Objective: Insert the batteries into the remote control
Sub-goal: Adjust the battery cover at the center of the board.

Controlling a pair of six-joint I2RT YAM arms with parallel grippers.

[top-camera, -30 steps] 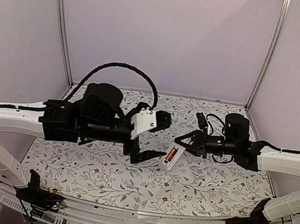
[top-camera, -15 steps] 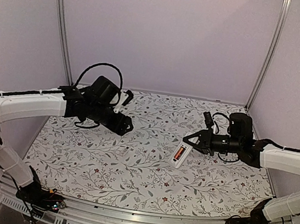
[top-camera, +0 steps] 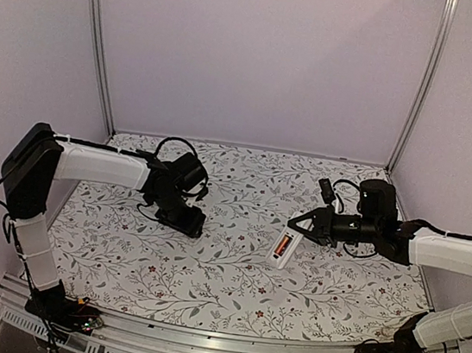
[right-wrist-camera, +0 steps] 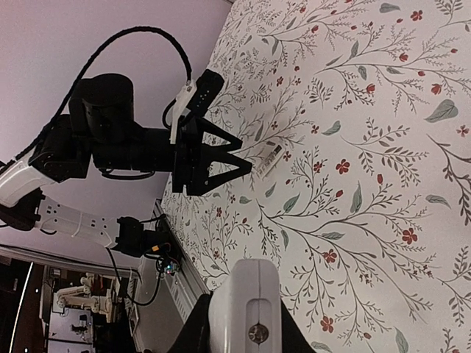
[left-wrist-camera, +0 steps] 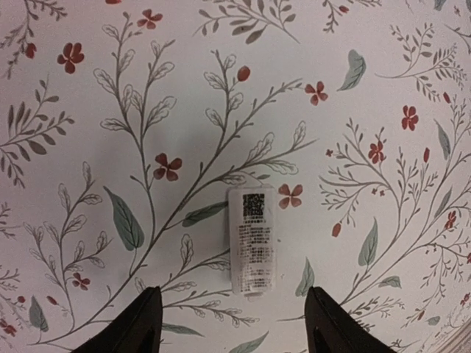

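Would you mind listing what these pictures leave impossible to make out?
- Top view: the dark battery. The picture is too small to tell whether it lies in the remote control beside the orange battery.
- Right wrist: only one end of the remote control shows, and its bay is out of sight.
- Left wrist: the print on the battery cover is too small to read.

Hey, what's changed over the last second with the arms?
The left gripper pulled away from the remote control, swung left and came down, open, over the loose white cover. The right gripper kept holding the remote, hardly moving.
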